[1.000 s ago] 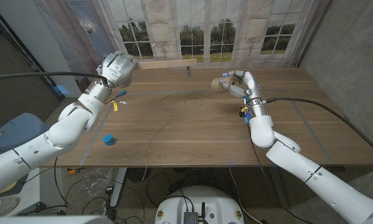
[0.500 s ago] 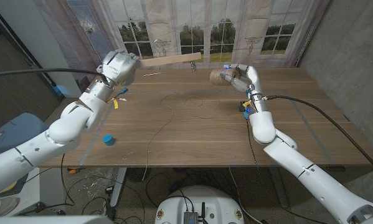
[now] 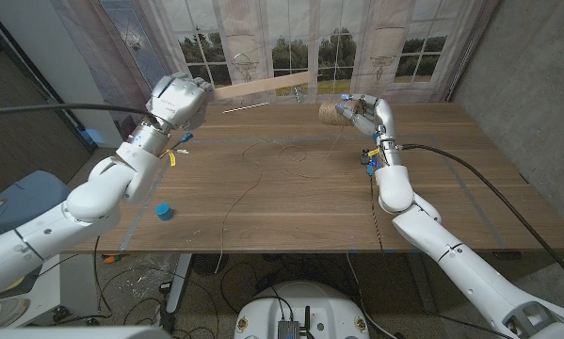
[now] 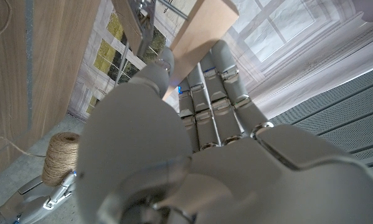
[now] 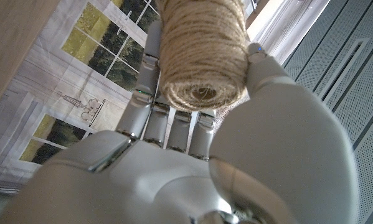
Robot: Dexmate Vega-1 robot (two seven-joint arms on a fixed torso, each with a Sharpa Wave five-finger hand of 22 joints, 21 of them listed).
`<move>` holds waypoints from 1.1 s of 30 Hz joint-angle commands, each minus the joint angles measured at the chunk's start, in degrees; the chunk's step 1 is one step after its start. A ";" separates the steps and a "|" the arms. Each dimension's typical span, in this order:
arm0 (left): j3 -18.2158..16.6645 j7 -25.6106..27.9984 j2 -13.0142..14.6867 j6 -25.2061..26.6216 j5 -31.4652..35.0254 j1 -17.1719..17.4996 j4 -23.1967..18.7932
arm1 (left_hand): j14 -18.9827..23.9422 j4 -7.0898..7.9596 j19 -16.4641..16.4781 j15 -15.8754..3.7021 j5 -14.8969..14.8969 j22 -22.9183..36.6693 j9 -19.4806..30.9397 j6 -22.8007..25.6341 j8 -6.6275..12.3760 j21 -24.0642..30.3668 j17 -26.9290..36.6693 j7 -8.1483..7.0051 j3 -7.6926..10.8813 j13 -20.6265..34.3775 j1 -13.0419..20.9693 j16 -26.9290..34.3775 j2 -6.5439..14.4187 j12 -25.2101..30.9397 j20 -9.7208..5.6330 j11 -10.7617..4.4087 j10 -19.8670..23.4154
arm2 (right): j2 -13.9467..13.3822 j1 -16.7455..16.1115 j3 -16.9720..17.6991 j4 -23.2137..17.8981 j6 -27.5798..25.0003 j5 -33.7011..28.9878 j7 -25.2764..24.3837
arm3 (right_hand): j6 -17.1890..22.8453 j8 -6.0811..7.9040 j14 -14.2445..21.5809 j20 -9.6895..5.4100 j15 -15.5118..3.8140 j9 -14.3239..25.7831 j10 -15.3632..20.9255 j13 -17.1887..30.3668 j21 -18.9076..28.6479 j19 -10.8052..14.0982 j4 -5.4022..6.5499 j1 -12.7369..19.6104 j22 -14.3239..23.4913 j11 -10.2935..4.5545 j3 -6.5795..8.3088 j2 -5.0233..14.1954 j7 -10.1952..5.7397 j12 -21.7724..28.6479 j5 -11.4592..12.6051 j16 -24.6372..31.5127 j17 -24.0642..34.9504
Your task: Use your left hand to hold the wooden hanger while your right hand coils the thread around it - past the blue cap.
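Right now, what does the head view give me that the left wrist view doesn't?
Head view alone: the blue cap on the table. Left wrist view alone: close detail of the left hand gripping the wooden hanger. Both: the twine spool held by the right hand.

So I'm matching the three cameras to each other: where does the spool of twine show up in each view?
Head view: spool of twine held by the right hand, up over the table's far side.
Left wrist view: spool beside the table's edge.
Right wrist view: spool gripped, close up.
Shared landmark: the window backdrop.
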 commanded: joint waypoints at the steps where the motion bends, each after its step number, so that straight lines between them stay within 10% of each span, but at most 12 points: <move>1: -2.99 -1.60 0.54 2.73 1.85 4.18 -2.18 | 11.21 0.92 -0.20 -15.28 1.27 0.23 10.14 6.73 0.37 0.48 17.26 -6.00 2.85 2.36 0.05 0.37 2.41 0.07 -5.30 -7.91 8.41 | 0.06 -0.12 0.57 0.94 6.88 6.81 7.64 | 0.45 -0.07 14.03 -5.93 -20.39 0.28 0.41 0.24 0.42 -1.67 -0.07 17.73 0.18 -0.18 -0.19 17.07 -0.10 -0.14 0.00 0.02 0.30; 33: 4.88 -6.14 -1.61 -3.76 2.18 -3.96 1.10 | 11.30 0.87 -0.34 -15.28 1.22 0.20 10.34 6.83 -0.01 0.77 17.58 -5.97 3.25 2.61 -0.17 -0.26 2.39 -0.52 -5.20 -7.82 8.69 | 0.82 6.57 -2.44 -0.33 11.55 20.56 29.23 | 0.80 -0.56 14.42 -5.90 -20.36 0.49 0.66 0.86 2.85 -2.58 0.06 18.35 0.38 0.13 -0.85 17.10 -0.05 -0.28 0.00 -0.63 1.04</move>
